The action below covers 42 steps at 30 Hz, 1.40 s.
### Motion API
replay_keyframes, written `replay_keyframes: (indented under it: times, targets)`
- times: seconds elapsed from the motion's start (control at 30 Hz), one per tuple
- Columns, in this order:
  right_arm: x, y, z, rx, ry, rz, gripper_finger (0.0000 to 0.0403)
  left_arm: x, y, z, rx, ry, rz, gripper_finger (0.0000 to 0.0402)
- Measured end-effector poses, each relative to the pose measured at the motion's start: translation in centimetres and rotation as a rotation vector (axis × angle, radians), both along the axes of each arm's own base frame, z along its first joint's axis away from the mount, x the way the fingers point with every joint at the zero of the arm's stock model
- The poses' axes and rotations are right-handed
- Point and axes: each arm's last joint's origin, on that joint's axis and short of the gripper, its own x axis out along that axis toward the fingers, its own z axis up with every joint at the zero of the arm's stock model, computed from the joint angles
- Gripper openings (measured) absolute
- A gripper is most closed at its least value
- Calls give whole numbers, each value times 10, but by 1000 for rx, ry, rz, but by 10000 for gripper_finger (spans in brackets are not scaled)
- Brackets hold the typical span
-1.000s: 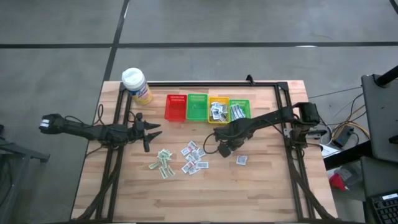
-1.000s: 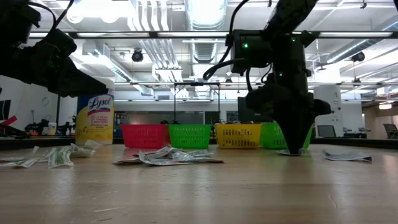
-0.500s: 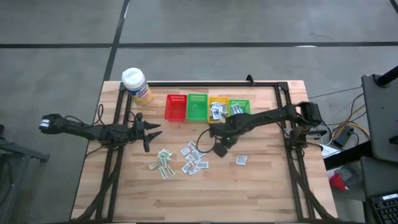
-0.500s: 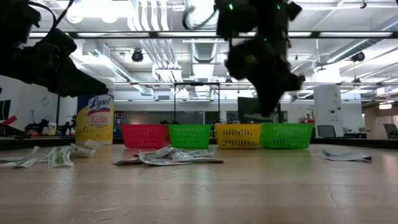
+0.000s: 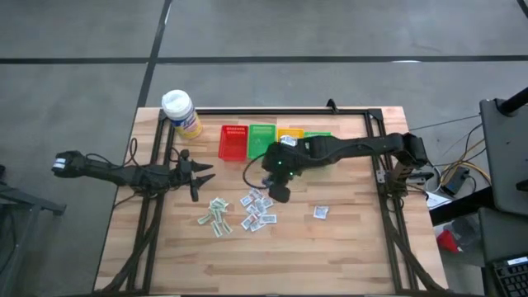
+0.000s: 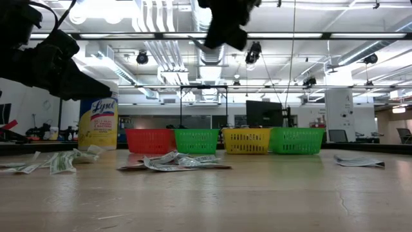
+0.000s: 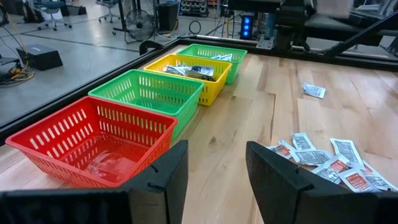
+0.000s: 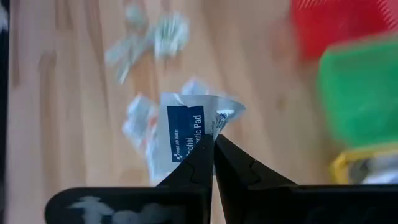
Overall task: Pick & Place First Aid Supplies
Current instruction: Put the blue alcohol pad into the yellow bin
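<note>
My right gripper (image 8: pixel 213 140) hangs high over the table's middle (image 5: pixel 280 192), shut on a white packet with a blue label (image 8: pixel 186 134). In the low view it shows at the top (image 6: pixel 219 38). Several more packets lie flat on the wood in a middle pile (image 5: pixel 256 209), a left pile (image 5: pixel 214 217) and one alone (image 5: pixel 321 213). My left gripper (image 5: pixel 198 175) waits open at the table's left, short of the red basket (image 7: pixel 93 146), with nothing between its fingers (image 7: pixel 214 180). My right gripper pinches the packet between its two fingertips at one edge, near a curled corner (image 8: pixel 210 127). The fingers slant down from the table's right. The packet sticks out beyond the tips, slightly bent and lifted clear of the table.
Red (image 5: pixel 233 142), green (image 5: pixel 262 140), yellow (image 5: pixel 290 132) and a second green basket (image 5: pixel 318 135) stand in a row at the far side; my right arm crosses over the last two. A yellow bottle (image 5: pixel 181 113) stands at the far left corner. A dark frame (image 5: pixel 272 110) borders the table.
My right gripper has risen steeply from the tabletop in front of the yellow basket, drifted toward the table's left and rolled about its own axis. It stayed shut, and the packet came up with it, clear of the wood.
</note>
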Motion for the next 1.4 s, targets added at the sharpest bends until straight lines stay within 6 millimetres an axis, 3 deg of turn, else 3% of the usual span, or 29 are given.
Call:
replay_keyframes:
  times: [0.3,0.53,0.83,1.0,1.4]
  targets:
    - [5,-20,35,-386,-141,-309,8,0,0,0,0,-1,0,158]
    - [1,-43,41,-515,-151,-546,8,0,0,0,0,-3,0,158]
    - [-17,-87,31,-437,-41,-789,8,0,0,0,0,-3,0,158]
    - [-34,-109,22,-288,89,-890,8,0,0,0,-1,-3,0,158]
    - [-48,-138,-8,69,225,-897,8,0,0,0,0,-2,0,158]
